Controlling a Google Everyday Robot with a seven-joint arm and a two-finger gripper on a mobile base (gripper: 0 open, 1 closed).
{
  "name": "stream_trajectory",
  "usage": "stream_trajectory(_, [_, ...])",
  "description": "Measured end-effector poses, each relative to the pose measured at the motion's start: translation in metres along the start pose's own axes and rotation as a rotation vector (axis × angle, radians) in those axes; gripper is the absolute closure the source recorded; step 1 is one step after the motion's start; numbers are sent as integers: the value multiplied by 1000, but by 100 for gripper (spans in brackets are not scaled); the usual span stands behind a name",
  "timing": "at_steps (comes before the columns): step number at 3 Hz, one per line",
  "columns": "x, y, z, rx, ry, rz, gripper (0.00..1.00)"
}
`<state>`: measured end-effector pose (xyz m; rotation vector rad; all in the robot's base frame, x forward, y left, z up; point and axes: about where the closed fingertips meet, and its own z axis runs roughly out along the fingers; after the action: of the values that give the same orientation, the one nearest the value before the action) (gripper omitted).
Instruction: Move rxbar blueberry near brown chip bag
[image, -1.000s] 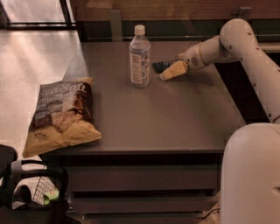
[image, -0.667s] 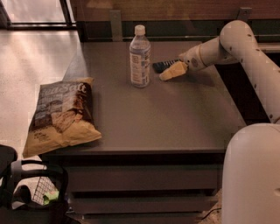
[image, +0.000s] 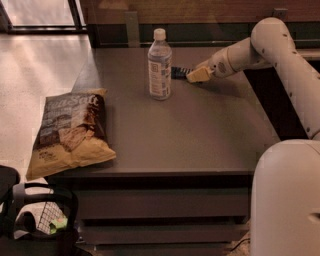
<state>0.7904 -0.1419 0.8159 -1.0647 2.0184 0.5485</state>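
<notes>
The rxbar blueberry (image: 179, 72) is a small dark bar at the back of the table, just right of the water bottle. My gripper (image: 196, 75) reaches in from the right and is shut on the bar's right end, so the bar sticks out to the left toward the bottle. It is held at or just above the tabletop. The brown chip bag (image: 67, 132) lies flat at the table's front left corner, far from the bar, with its lower edge over the table's rim.
A clear water bottle (image: 159, 64) with a white cap stands upright between the bar and the chip bag's side of the table. The dark table (image: 190, 135) has open surface in its middle and front. The robot's white body (image: 287, 200) fills the lower right.
My gripper and the bar have shifted together slightly up in the picture. The bottle and the chip bag have not moved.
</notes>
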Motion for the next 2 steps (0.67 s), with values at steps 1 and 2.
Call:
stream_trajectory(1, [-1,0,0,-1,-1,0,100])
stream_trajectory(2, [-1,0,0,-1,-1,0,100])
